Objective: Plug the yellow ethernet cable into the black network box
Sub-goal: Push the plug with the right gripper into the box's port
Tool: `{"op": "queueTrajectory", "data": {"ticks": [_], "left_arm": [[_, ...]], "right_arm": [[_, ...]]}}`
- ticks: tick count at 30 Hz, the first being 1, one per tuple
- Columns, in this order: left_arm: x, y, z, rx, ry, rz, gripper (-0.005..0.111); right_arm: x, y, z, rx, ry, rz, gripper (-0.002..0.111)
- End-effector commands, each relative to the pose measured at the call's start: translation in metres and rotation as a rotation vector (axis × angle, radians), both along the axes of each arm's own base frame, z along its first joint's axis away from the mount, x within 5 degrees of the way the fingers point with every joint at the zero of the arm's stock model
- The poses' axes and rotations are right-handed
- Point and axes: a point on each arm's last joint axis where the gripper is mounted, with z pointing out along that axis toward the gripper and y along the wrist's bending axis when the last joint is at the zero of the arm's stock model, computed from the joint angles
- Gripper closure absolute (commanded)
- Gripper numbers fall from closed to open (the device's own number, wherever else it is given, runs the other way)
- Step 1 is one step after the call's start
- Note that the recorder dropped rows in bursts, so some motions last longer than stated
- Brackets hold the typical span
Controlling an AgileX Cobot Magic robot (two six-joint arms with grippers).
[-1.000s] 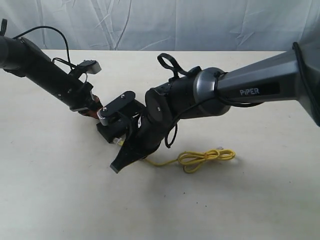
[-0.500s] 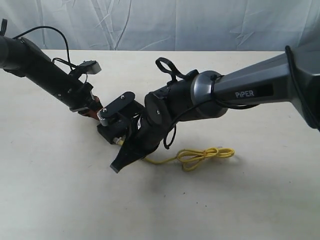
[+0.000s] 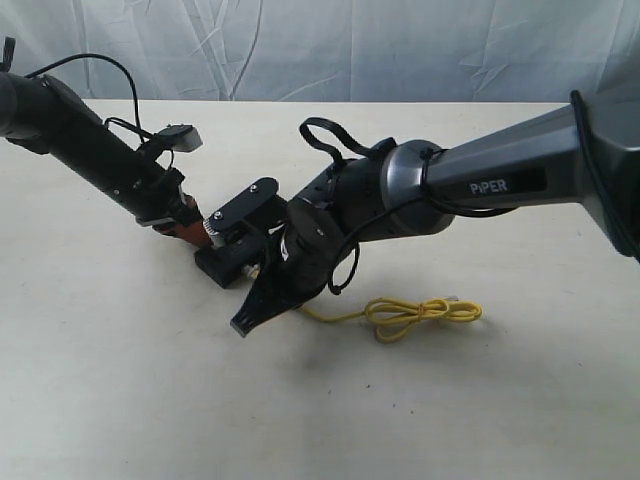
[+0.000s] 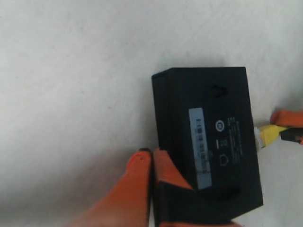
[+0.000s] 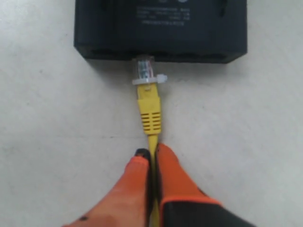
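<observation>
Yellow ethernet cable (image 5: 149, 113) is clamped in your right pincer (image 5: 152, 155), the fingers pressed together on the cord just behind the ribbed boot. Its clear plug (image 5: 144, 68) stands at the side face of the black network box (image 5: 161, 28). The tip is at the port mouth but, by my reading, not seated, since most of the clear body shows outside. The box lies flat on the counter (image 3: 120, 400), between your two arms. Your left pincer (image 4: 151, 160) has its fingers together with no gap, set at one corner of the box, against it or upon it; I cannot tell which. It does not grip around the box.

That is your weak point. Push the plug and the box may slide or pivot about that single corner, so the plug skews and jams on the port edge. Because you hold soft cord behind the boot, it may also buckle instead of driving in. The spare coils (image 3: 420, 313) lie well apart and slack, so drag seems unlikely.
</observation>
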Motion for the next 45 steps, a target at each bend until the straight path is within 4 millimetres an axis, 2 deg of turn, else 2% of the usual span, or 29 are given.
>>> {"op": "queueTrajectory", "data": {"ticks": [1,8,15,23,31,40,45], "left_arm": [[-0.0001,-0.0024,0.0033,-0.002,-0.001,-0.014,0.107],[0.0001,-0.0038,0.0044,-0.021,0.005,-0.004,0.107],[0.0001,-0.0039,0.0045,-0.022,0.005,-0.003,0.107],[0.0001,-0.0039,0.0045,-0.022,0.005,-0.003,0.107],[-0.0001,-0.0039,0.0045,-0.023,0.007,-0.005,0.107],[-0.0025,-0.0056,0.0063,-0.048,0.039,-0.009,0.107],[-0.0034,-0.0062,0.0071,-0.059,0.049,-0.013,0.107]], "right_arm": [[0.0026,0.0001,0.0011,0.014,-0.023,0.004,0.109],[0.0011,-0.0006,0.0003,-0.002,-0.011,0.005,0.109],[0.0002,-0.0017,-0.0003,-0.046,-0.029,0.099,0.109],[0.0017,0.0003,0.0009,-0.030,-0.056,0.124,0.109],[0.0018,0.0021,0.0015,0.001,-0.049,0.092,0.109],[0.0018,0.0021,0.0015,0.053,0.000,-0.059,0.109],[0.0024,0.0028,0.0020,0.063,-0.006,-0.060,0.109]]}}
